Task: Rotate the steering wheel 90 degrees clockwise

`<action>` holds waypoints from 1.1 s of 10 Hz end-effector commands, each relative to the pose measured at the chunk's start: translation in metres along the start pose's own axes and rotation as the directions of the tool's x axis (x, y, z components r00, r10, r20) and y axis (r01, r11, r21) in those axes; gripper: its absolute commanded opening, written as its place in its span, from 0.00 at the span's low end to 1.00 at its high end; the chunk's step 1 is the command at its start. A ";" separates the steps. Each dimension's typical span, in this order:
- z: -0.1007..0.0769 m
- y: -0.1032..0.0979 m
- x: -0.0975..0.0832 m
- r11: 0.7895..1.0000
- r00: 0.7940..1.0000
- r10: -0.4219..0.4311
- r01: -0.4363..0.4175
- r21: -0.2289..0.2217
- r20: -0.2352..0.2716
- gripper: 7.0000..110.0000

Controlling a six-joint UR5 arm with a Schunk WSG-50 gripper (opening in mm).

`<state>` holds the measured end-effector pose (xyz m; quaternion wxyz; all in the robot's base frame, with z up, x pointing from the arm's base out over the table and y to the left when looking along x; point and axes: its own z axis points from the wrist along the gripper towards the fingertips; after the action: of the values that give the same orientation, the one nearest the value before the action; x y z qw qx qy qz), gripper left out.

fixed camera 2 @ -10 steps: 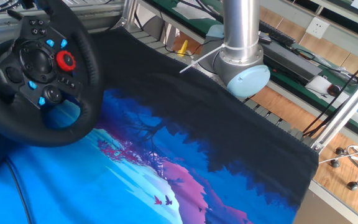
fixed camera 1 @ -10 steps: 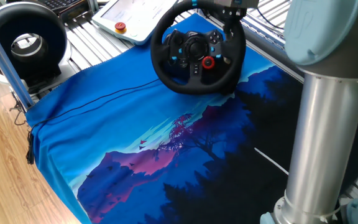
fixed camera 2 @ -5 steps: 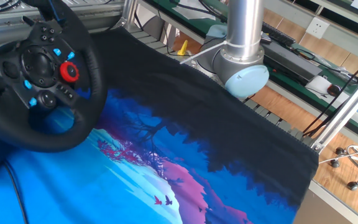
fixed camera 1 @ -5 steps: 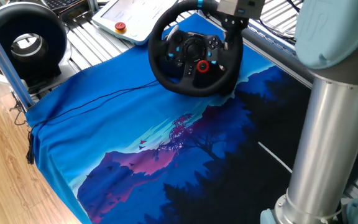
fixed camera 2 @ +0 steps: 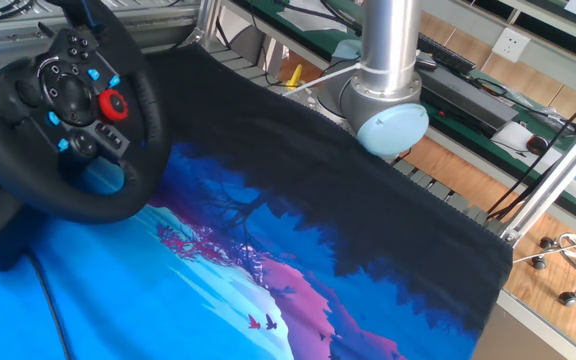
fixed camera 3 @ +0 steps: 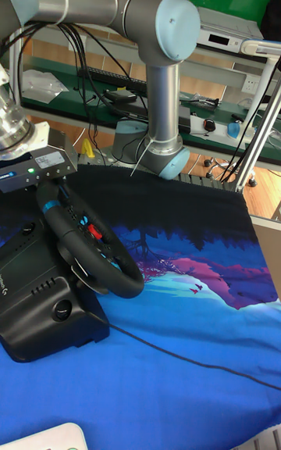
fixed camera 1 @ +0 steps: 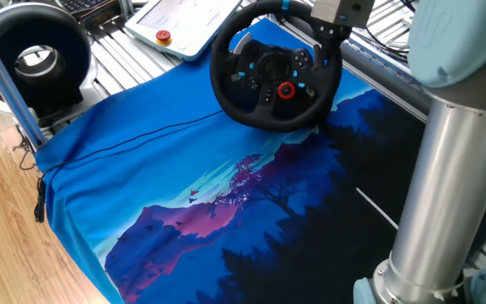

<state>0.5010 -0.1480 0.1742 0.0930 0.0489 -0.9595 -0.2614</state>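
Tall fixed view, cloth: covers the table under the rig.
Steering wheel: mounted tilted on its base at the cloth's far edge, free to turn.
Gripper: at the rim's top; jaw opening and hold cannot be told.

Open cloth: we see the blue printed cloth bare across the centre and lower left of one fixed view.
Upper centre: the steering wheel stands there, with the gripper at its upper right rim.
Right edge: the arm's column blocks passage.
Upper left: a black ring-shaped device stands beside the cloth.
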 end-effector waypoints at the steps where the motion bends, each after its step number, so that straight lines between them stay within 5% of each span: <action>1: 0.002 0.008 -0.010 0.995 0.996 -0.092 0.092 -0.036 0.014 0.36; 2: -0.003 0.007 -0.005 0.990 0.992 -0.129 0.129 -0.053 -0.001 0.36; 3: -0.011 0.000 0.000 0.987 0.988 -0.155 0.154 -0.054 -0.012 0.57; 7: -0.033 0.013 -0.007 0.996 0.991 -0.094 0.093 -0.015 -0.094 0.57; 9: -0.036 0.024 -0.016 0.997 0.989 -0.070 0.075 0.033 -0.132 0.57; 11: -0.032 0.002 -0.016 0.974 0.975 -0.120 0.152 0.169 -0.185 0.57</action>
<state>0.5171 -0.1534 0.2027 0.1427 0.1165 -0.9564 -0.2267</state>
